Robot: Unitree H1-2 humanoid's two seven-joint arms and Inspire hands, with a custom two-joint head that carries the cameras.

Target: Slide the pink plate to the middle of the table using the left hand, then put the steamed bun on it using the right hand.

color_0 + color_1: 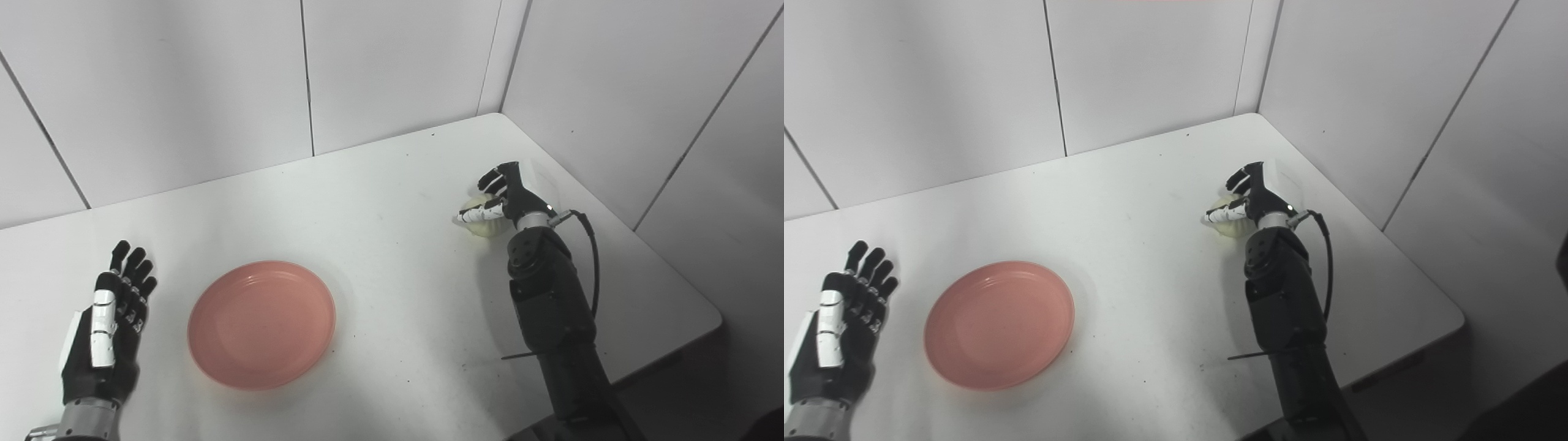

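Your right hand [505, 199] grips the steamed bun [484, 223] — your left hand [110, 324] lies open beside the pink plate [262, 324] on the bench [380, 202].

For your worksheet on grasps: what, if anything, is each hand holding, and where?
The right hand wraps the steamed bun from above and its right side. The left hand holds nothing.
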